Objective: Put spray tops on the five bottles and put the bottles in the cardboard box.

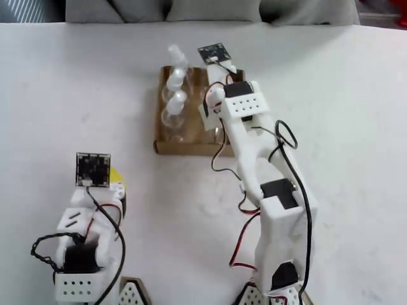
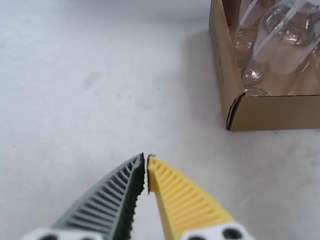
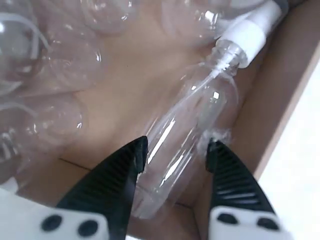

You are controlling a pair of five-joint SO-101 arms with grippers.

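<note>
R gripper [image 3: 177, 145] is inside the cardboard box [image 3: 287, 95]; its black fingers [image 3: 117, 177] are abt half open, around a clear bottle [image 3: 192, 120], not gripping it; bottle lies on its side on the box floor, next to the wall, w/ white spray top [image 3: 247, 37] fitted; other bottles [image 3: 55, 65] lie beside it in the box, white tops on those seen from the high view. L gripper [image 2: 146, 161] is low over the bench [image 2: 75, 75], well apart from the box; its grey & yellow fingers [image 2: 185, 200] are closed tip to tip, holding nothing. Box outer wall is plain brown; bottle is clear save for its white spray top.
</note>
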